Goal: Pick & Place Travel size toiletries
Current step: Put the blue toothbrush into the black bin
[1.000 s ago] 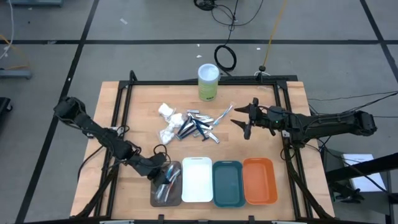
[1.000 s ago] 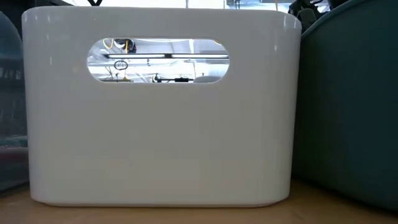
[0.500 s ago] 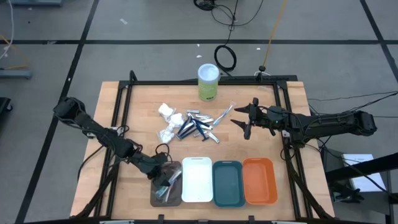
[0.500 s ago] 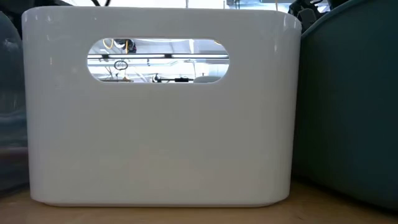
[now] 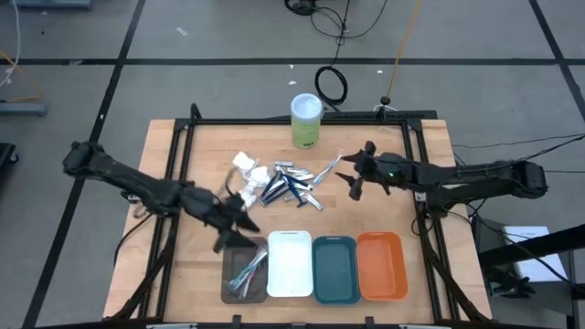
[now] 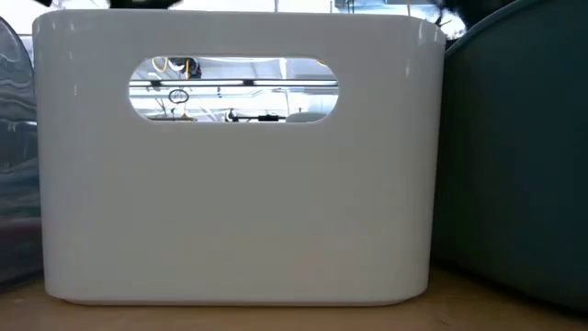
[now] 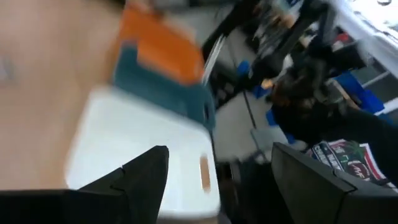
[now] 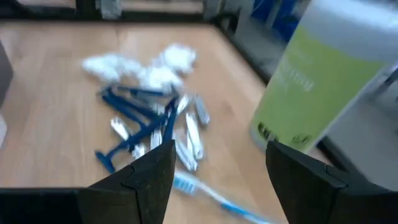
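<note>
Trays: four rounded rectangular trays in a row along the table's near edge; brown tray [image 5: 245, 274] translucent, with a few slim items lying in it; white tray [image 5: 291, 265] smooth and glossy; teal tray [image 5: 335, 269]; orange tray [image 5: 381, 265]; in the low view the white tray's wall [image 6: 230, 211] fills the picture, an oval handle slot cut through it
Table: pale wood-grain table [image 5: 183, 174] in a black metal frame
Left gripper: left gripper [image 5: 233, 233] hovers well above the far end of the brown tray, near the white tray's corner; its fingers [image 7: 146, 171] are spread apart, released, nothing between them
Toiletries: a loose heap at the table's middle, beyond the trays; white soft wads [image 5: 247, 178], crumpled and fluffy, on the left of the heap; dark blue razors [image 5: 279, 189] with thin straight handles, crossing one another; small silver metal tools [image 5: 306, 196], shiny and narrow, scattered among and beside the razors; a clear toothbrush [image 5: 327, 169] lying slantwise at the right of the heap
Right gripper: right gripper [image 5: 358, 174] just right of the toothbrush, fingers [image 8: 149, 177] parted and bare
Canister: green-and-white canister [image 5: 306, 121], upright cylinder, behind the heap near the far edge
Room: grey floor [image 5: 228, 37] with dark lines; black cables [image 5: 331, 84] coiled beyond the table
</note>
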Available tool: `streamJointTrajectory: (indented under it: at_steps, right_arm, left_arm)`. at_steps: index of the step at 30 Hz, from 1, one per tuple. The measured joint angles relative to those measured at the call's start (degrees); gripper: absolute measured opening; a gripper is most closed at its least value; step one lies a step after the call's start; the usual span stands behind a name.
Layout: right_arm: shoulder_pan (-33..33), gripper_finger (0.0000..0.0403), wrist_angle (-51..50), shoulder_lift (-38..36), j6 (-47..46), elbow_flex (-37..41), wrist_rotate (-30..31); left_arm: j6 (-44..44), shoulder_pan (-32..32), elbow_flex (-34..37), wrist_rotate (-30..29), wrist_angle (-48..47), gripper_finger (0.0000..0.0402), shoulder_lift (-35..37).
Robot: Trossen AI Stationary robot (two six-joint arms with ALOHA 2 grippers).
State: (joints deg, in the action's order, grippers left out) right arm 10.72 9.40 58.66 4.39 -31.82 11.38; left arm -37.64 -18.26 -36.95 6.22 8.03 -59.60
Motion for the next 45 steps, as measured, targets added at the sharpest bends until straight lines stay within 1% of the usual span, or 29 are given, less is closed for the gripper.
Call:
streamJointTrajectory:
  at_steps: [1,3,6,7,9,10,12,18,21,24,29,31,37,42,45]
  right_arm:
    - [1.2,0.0237,-2.2,1.7,0.0,-1.5,-1.6]
    - [3.8,0.0237,-6.3,5.9,0.9,-5.0,-3.4]
    - [8.3,0.0237,-13.4,13.0,2.4,-10.4,-4.6]
    - [9.6,0.0237,-15.1,15.5,3.5,-12.0,-5.5]
    - [11.6,0.0237,-18.1,20.6,6.1,-14.8,-7.4]
    - [12.4,0.0237,-18.9,22.8,7.6,-15.9,-8.5]
    - [13.5,0.0237,-20.0,27.2,10.2,-18.1,-10.1]
    - [15.5,0.0237,-22.2,36.9,14.5,-22.6,-10.1]
    - [15.9,0.0237,-22.3,39.5,15.8,-23.7,-10.5]
    - [16.0,0.0237,-25.4,41.0,15.9,-24.2,-11.7]
    - [15.4,0.0237,-32.6,40.8,13.5,-24.5,-11.5]
    - [15.2,0.0237,-36.2,40.0,12.4,-24.5,-11.7]
    - [13.1,0.0237,-45.0,37.7,11.3,-24.2,-11.8]
    - [10.4,0.0235,-48.4,35.8,14.4,-24.1,-11.7]
    - [8.5,0.0219,-47.9,35.5,16.9,-23.3,-11.8]
  left_arm:
    - [3.1,0.8,0.0,-1.0,-0.2,0.028,1.8]
    - [10.0,2.3,0.0,-5.2,-1.9,0.028,5.3]
    - [21.8,3.7,0.0,-15.6,-5.7,0.028,9.6]
    - [24.0,4.0,0.0,-19.6,-7.5,0.028,10.4]
    - [25.1,4.5,0.0,-27.2,-9.2,0.028,10.7]
    - [25.1,5.0,0.0,-29.9,-9.4,0.028,10.5]
    - [25.1,5.9,0.0,-32.5,-9.1,0.028,10.2]
    - [24.9,8.5,0.0,-32.7,-9.7,0.028,8.0]
    - [25.1,9.1,0.0,-32.8,-9.7,0.028,6.9]
    - [25.2,9.6,0.0,-32.7,-9.9,0.028,5.6]
    - [25.2,9.7,0.0,-32.7,-10.0,0.028,4.3]
    - [25.4,9.7,0.0,-31.7,-10.0,0.028,4.3]
    - [25.4,9.7,0.0,-31.6,-9.9,0.028,4.4]
    - [25.4,9.7,0.0,-31.6,-10.0,0.028,4.4]
    - [25.3,9.7,0.0,-31.6,-10.0,0.028,4.4]
